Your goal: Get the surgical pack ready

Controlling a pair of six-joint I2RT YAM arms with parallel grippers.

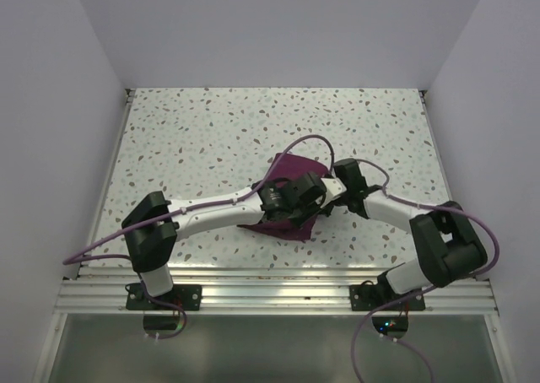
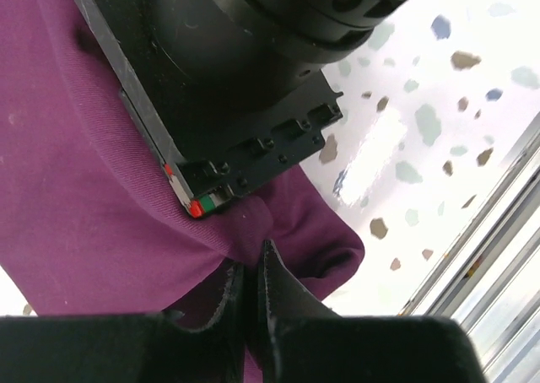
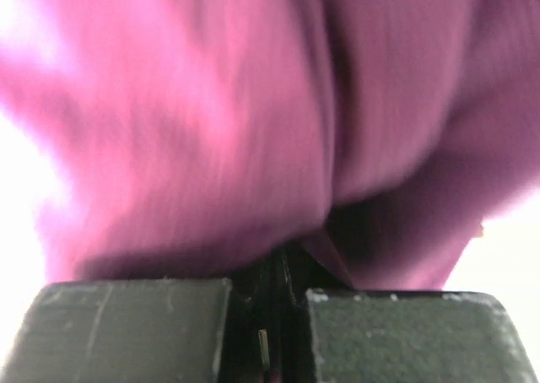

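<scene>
Maroon cloth point(image 1: 283, 229) of the surgical pack sits mid-table point(image 1: 211, 130), bunched btw both wrists. Soft, light, floppy; prob. slips from a shallow pinch, so take hem/corner folds deep. Left gripper point(image 2: 251, 286) & right gripper point(image 3: 283, 269) each clenched on a cloth fold.

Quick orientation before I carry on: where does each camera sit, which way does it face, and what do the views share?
Top external: above and behind the bases, looking down at the speckled table; left arm and right arm whole, meeting over the purple cloth.
Left wrist: looks along the left gripper, pinched on a cloth fold; table beyond.
Right wrist: looks along the right gripper, pinched on cloth filling the view.
Shared: the cloth, in all three.
</scene>
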